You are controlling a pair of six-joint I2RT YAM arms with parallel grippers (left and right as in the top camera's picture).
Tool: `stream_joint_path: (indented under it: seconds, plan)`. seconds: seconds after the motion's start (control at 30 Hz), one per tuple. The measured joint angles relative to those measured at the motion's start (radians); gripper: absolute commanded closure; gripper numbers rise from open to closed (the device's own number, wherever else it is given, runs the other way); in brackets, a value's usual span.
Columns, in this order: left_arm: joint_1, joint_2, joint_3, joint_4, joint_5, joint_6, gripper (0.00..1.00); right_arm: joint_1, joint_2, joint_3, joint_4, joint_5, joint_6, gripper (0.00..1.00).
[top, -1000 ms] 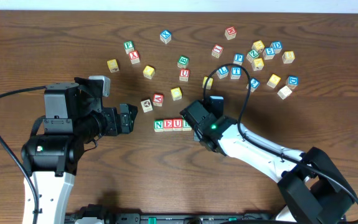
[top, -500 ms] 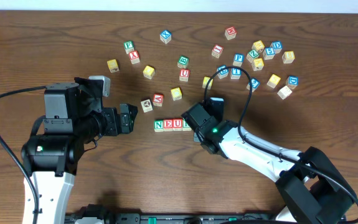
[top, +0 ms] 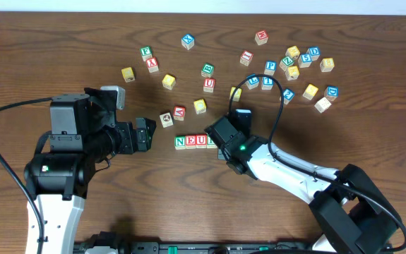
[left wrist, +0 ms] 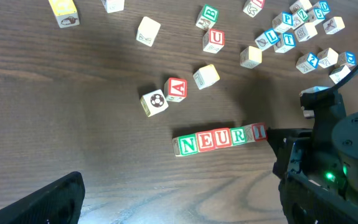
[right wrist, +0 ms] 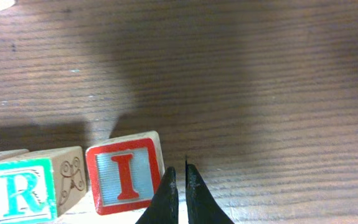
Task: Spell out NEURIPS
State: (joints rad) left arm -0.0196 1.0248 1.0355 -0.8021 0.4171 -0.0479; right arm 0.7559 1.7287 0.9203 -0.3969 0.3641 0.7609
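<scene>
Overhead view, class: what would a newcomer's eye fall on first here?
A neat row of blocks at the table's centre reads NEURI, with the red I block at its right end. The right gripper, fingers closed, sits just beside that I. Loose blocks lie scattered beyond, thickest at the far right.

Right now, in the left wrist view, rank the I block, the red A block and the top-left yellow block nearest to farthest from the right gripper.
1. I block, at the row's end, beside the right gripper.
2. red A block, above the row.
3. yellow block, far top-left corner.
</scene>
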Motion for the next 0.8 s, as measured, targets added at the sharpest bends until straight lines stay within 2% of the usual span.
stream_joint_path:
  seconds: [0.8]
  plan:
    - [0.0, 0.0, 0.0, 0.0, 0.0, 0.0, 0.02, 0.0, 0.016, -0.016, 0.106, 0.0, -0.118, 0.99]
